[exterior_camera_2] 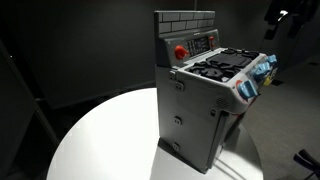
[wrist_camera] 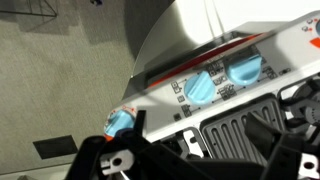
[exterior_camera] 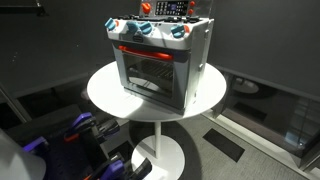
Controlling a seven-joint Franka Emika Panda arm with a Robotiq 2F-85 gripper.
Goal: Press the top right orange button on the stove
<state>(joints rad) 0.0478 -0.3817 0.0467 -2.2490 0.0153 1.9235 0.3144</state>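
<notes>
The silver-grey toy stove [exterior_camera: 160, 65] stands on a round white table, with a red-orange handle bar [exterior_camera: 150, 52] and blue knobs [exterior_camera: 178, 33] on its front. It also shows in an exterior view [exterior_camera_2: 200, 110]. Its brick-pattern back panel carries a round red-orange button [exterior_camera_2: 181, 50] and a small control panel [exterior_camera_2: 203, 43]. My gripper [exterior_camera_2: 281, 18] hangs above and in front of the stove's knob side, not touching it. In the wrist view its dark fingers [wrist_camera: 200, 150] are spread wide, open and empty, over the blue knobs [wrist_camera: 200, 90] and the black cooktop grate [wrist_camera: 240, 130].
The round white pedestal table [exterior_camera: 100, 90] bears the stove; its bare top shows in an exterior view [exterior_camera_2: 100, 130]. Grey floor lies all around. Blue and purple equipment [exterior_camera: 85, 128] sits low beside the table.
</notes>
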